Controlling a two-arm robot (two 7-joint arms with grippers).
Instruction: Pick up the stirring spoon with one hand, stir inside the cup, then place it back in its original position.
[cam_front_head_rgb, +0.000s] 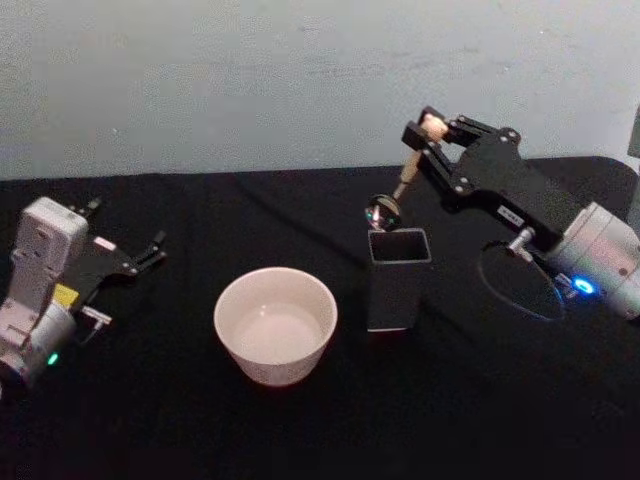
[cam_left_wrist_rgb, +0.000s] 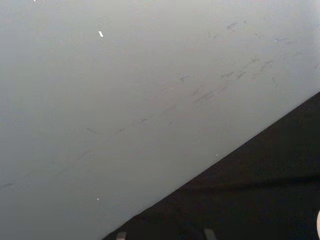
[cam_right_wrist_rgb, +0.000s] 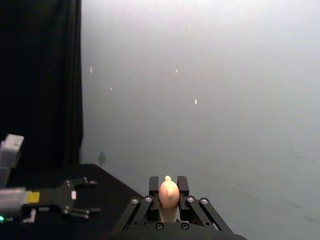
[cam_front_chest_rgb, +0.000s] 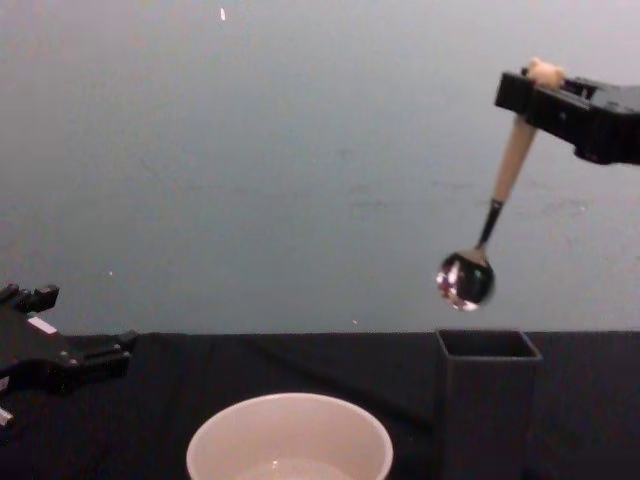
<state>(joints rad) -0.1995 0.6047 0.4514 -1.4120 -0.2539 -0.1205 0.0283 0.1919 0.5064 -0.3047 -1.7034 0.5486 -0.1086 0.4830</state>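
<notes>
Right hand around beige-handled, silver-bowled spoon

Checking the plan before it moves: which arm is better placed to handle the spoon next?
Right. The right claw is shut on the stirring spoon, which hangs above the holder near the cup. The left claw sits open, off to the left.

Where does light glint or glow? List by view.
Head view: the silver bowl of the beige-handled stirring spoon, in the right gripper, glints; a blue light glows on that arm, a green one behind the left gripper, parked at far left. Chest view: the bowl mirrors bright spots above the grey square holder.
</notes>
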